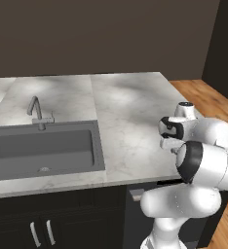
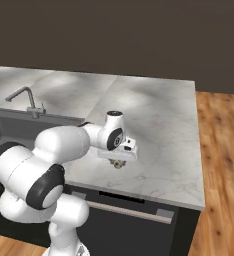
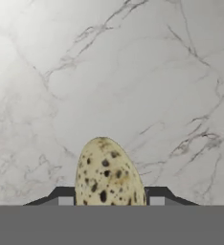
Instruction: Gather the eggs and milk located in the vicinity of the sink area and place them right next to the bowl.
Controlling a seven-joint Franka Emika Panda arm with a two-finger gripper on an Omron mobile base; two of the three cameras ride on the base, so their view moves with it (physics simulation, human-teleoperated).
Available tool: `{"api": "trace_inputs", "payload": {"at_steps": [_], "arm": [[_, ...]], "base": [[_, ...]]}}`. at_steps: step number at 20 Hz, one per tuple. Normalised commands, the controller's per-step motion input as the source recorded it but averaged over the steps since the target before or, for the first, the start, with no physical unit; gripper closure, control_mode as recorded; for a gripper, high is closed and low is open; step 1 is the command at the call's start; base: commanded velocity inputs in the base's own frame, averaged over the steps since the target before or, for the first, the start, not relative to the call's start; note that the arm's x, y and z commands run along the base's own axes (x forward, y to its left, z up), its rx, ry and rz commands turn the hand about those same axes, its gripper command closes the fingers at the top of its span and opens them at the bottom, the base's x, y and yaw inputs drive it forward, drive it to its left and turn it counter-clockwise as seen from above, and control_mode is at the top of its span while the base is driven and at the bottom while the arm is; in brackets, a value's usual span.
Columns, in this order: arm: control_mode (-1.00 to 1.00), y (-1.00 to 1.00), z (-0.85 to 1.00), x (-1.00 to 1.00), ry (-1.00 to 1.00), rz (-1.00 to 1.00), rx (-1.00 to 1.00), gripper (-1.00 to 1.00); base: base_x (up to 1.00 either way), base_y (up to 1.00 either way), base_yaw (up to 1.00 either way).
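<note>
A cream egg (image 3: pixel 106 172) with dark speckles sits between my two fingertips (image 3: pixel 63 197), and my gripper (image 3: pixel 109 200) is shut on it. Seen from the right base, the gripper (image 2: pixel 118 162) hangs just above the marble counter (image 2: pixel 159 125) near its front edge, with the egg (image 2: pixel 118 165) a small tan spot under the hand. The dark grey sink (image 1: pixel 43 151) with its curved tap (image 1: pixel 36 111) lies to the left of the hand. The milk and the bowl are out of view.
The marble counter (image 1: pixel 130 112) stretches back to a dark wall. Its front edge (image 2: pixel 139 192) runs just below the hand, over dark cabinets. Its right end (image 2: pixel 199 150) drops to a wooden floor (image 2: pixel 221 175).
</note>
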Motion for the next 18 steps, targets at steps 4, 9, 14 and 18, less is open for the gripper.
{"api": "trace_inputs", "payload": {"at_steps": [4,9,14,18], "arm": [[-1.00,0.43,0.74,-0.12,0.00,-0.38,0.01,1.00],[-1.00,0.37,0.52,-0.36,0.00,-0.31,0.00,1.00],[-1.00,0.07,0.11,-0.36,0.00,-0.23,0.00,1.00],[-1.00,0.00,0.00,-0.13,0.00,-0.07,0.00,1.00]], "base": [[0.00,0.00,0.00],[0.00,0.00,0.00],[0.00,0.00,0.00],[0.00,0.00,0.00]]}}
